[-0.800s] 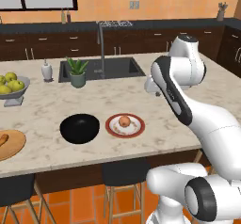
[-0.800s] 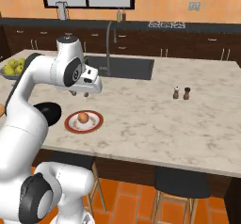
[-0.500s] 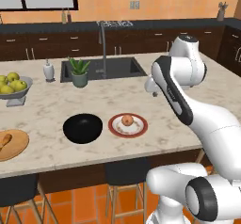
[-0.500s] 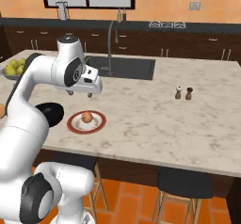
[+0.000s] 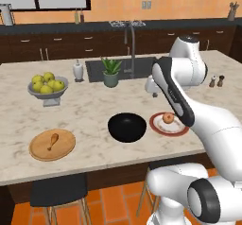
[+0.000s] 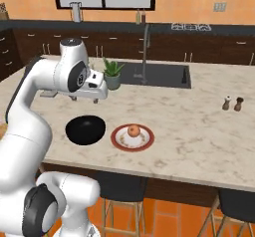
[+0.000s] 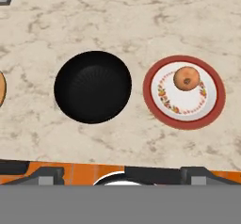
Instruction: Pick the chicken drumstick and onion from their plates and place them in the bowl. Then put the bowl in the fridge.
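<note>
Scene slid right; bowl [image 5: 126, 127] seems empty, onion [image 5: 168, 118] on white plate [image 5: 176, 128]

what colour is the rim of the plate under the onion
Red-brown, around a white plate with a small floral ring; clearest in the hand view.

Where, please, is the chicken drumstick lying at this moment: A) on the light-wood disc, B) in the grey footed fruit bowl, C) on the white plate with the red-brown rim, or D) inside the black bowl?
A: the chicken drumstick lies on the light-wood disc, while the black bowl is empty and the white plate carries the onion.
</note>
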Controlling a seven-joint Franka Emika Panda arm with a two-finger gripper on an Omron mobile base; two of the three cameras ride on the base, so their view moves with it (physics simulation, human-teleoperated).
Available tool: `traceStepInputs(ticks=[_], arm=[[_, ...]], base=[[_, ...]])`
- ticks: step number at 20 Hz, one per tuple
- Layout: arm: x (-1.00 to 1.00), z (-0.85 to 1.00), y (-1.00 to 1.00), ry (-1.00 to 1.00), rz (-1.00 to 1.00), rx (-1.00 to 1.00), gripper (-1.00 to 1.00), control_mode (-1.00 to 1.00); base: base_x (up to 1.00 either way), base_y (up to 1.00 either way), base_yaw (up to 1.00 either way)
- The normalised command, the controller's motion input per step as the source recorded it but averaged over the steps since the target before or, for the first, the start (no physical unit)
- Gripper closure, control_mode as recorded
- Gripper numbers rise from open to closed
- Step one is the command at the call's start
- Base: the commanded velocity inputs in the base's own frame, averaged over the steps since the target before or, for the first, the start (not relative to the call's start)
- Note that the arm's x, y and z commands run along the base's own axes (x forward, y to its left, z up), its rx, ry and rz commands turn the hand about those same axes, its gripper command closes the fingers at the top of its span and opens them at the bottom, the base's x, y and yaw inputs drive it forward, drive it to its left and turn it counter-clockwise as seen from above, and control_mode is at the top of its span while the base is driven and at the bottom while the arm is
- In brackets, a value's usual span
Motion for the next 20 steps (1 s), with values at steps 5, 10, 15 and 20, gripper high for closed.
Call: traceStepInputs(ticks=[5,10,15,20], arm=[[0.0,0.0,0.0,0.0,0.0,0.0,-1.0,1.0],[0.0,0.0,0.0,0.0,0.0,0.0,-1.0,1.0],[0.1,0.0,-0.01,0.0,0.0,0.0,-1.0,-1.0],[0.46,-0.03,-0.47,0.12,0.0,0.0,-1.0,-1.0]], base=[[0.41,0.58,0.0],[0.42,0.02,0.0],[0.49,0.0,0.0],[0.0,0.0,0.0]])
